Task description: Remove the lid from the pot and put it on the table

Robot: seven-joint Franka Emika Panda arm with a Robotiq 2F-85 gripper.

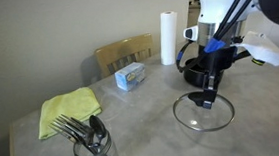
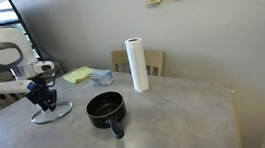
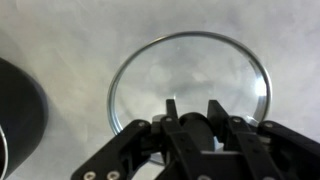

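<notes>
The lid (image 3: 190,60) hangs tilted just above the table under the gripper (image 3: 193,108), which stands over its centre. The knob is visible between the fingertips, and the jaws clamp it. We judge the glass rigid, smooth, fairly heavy and breakable; take hold at the knob only, never the thin rim. Beyond, the uncovered pot (image 2: 105,109) stands near on the table (image 2: 178,119).
</notes>
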